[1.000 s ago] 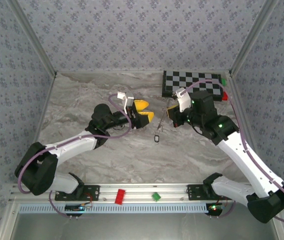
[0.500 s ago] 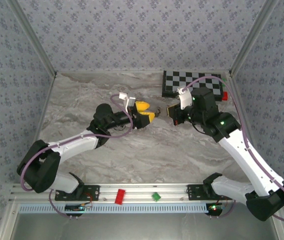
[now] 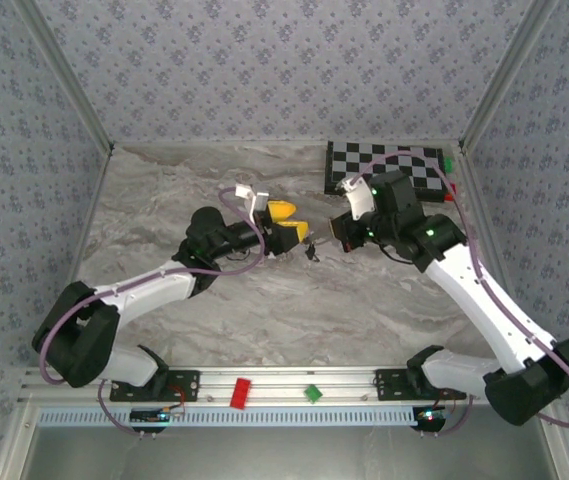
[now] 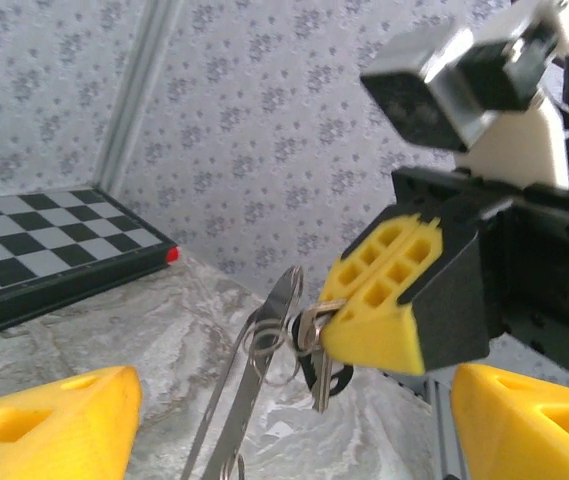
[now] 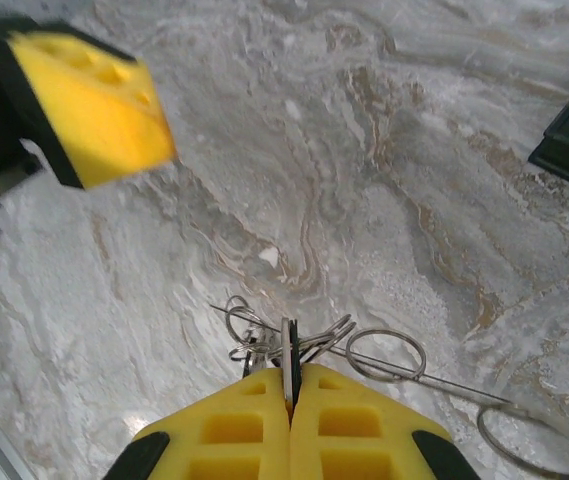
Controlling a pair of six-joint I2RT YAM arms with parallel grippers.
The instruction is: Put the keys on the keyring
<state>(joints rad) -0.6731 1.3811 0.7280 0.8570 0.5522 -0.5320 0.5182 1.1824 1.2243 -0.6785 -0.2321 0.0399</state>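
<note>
Now, right gripper (image 3: 336, 228): jaws pressed together, clamped on the keyring (image 5: 286, 338), at mid-frame in the overhead view.
Keyring: a tangle of thin wire loops at the yellow fingertips, with a long wire piece trailing toward the lower right of the right wrist view.
Keys (image 4: 321, 372): dangling from the loops just below the right gripper's tip; I cannot tell how many.
Left gripper (image 3: 291, 222): jaws wide apart, just left of the keyring.
Chessboard (image 3: 389, 165): upper right of the marble worktop (image 3: 214, 310).
</note>
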